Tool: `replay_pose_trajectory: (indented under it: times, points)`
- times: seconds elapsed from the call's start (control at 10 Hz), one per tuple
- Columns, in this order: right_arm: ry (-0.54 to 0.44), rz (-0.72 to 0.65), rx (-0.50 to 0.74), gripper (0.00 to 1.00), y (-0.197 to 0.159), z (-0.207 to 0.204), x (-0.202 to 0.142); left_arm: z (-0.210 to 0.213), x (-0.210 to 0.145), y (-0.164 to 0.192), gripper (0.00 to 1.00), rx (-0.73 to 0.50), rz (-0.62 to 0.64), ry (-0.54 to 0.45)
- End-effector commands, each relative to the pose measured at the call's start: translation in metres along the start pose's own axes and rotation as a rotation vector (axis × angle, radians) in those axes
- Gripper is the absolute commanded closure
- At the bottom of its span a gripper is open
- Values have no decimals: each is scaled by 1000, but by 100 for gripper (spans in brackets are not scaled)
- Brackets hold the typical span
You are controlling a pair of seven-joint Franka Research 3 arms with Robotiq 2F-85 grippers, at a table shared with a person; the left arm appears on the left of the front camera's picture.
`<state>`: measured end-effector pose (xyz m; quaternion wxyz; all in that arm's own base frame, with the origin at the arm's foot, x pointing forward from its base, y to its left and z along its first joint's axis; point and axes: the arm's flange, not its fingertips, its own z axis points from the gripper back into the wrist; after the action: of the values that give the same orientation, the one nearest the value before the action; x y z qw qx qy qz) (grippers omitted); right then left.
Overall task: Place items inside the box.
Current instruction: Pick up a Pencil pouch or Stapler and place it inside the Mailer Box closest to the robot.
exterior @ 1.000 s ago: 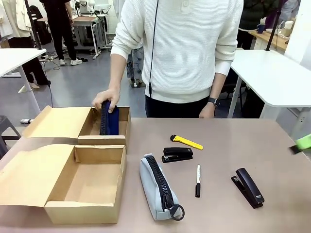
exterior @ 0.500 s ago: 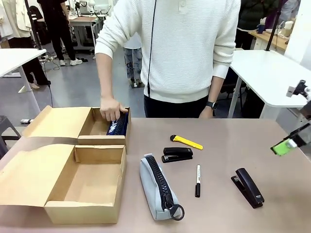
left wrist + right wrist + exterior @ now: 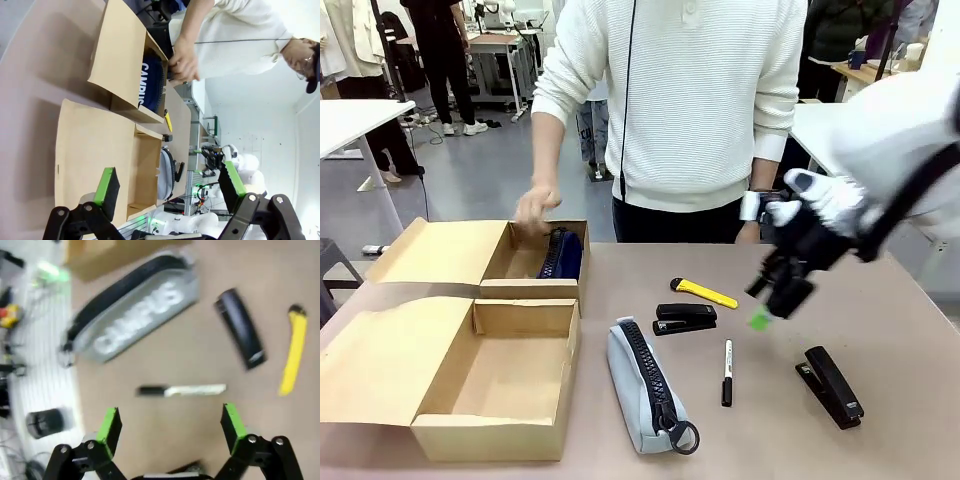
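brown table [image 3: 620, 280] | white desk [image 3: 350, 115] far left | white sweater [image 3: 700, 100] beyond table

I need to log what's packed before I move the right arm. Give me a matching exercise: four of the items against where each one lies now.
Items:
1 navy pouch
2 grey pouch
3 yellow utility knife
4 black marker pen

Places:
A on the table, beside the near box
B on the table, on the person's side of the middle stapler
C inside the far box
D on the table, between the grey pouch and the right-hand stapler

Pairs: 1-C, 2-A, 3-B, 4-D
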<state>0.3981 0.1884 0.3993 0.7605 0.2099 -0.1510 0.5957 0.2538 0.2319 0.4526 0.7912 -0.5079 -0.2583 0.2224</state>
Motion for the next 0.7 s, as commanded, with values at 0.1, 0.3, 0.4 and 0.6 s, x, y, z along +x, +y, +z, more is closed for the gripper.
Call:
replay_pose_trajectory:
  times: [0.1, 0.3, 0.4, 0.6]
  points:
    - [0, 0, 0, 0, 0, 0, 0, 1, 0, 0, 0, -23, -16, -9]
    - [-3, 37, -34, 0, -17, -35, 17, 1, 0, 0, 0, -23, -16, -9]
    - [98, 154, -151, 0, -16, -43, 20, 1, 0, 0, 0, -23, -16, -9]
    - [164, 239, -205, 0, -35, -66, 36, 1, 0, 0, 0, -23, -16, -9]
